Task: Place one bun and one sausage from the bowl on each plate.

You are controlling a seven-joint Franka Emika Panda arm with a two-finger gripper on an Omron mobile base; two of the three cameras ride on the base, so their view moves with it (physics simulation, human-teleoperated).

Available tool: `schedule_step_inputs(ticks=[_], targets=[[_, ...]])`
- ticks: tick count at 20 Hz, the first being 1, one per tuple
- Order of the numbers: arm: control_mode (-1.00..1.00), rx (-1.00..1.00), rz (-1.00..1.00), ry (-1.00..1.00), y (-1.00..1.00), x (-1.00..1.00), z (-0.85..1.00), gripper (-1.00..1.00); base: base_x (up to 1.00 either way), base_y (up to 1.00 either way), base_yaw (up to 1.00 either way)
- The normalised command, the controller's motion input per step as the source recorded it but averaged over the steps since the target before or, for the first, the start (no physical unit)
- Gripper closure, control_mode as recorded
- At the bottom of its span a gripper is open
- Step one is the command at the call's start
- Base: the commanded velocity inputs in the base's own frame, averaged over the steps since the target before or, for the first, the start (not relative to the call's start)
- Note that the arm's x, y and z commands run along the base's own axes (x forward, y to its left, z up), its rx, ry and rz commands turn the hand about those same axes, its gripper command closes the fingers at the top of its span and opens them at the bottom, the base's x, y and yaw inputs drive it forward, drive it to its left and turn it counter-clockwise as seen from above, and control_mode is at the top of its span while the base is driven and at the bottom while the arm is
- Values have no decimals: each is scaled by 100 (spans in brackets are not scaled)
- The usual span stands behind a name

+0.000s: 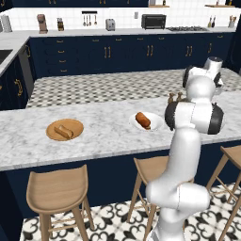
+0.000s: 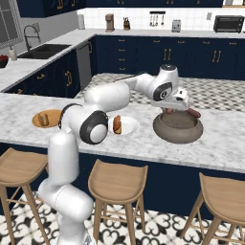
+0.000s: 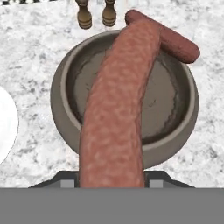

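My gripper [image 2: 168, 109] hangs just above the dark stone-like bowl [image 2: 178, 131] and is shut on a long reddish sausage [image 3: 118, 109], which covers the fingertips in the hand view. A second sausage [image 3: 175, 41] lies across the bowl's far rim [image 3: 59, 100]. The bowl's inside looks bare otherwise. The white plate [image 2: 131, 125] left of the bowl carries an orange-brown bun with a darker piece on it [image 2: 116, 124]. The tan wooden plate [image 1: 52, 132] further left holds a bun [image 1: 62, 132].
Two small brown shakers [image 3: 84, 17] stand on the marble counter just beyond the bowl. Wooden stools [image 2: 117, 179] line the counter's near side. The white plate's edge [image 3: 6, 127] shows at the left of the hand view.
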Motion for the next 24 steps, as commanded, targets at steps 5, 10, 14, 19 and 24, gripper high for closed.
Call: schedule_step_inputs(ticks=[5, 10, 14, 19, 24], targets=[[-100, -9, 18, 0, 100, 0, 0, 100, 0, 0, 0], [-100, -5, 19, 0, 100, 0, 0, 100, 0, 0, 0], [-100, 0, 15, 0, 97, 4, 3, 100, 0, 0, 0], [-100, 0, 9, 3, 57, 24, -11, 100, 0, 0, 0], [-100, 5, 5, 22, 0, 71, -63, 100, 0, 0, 0]])
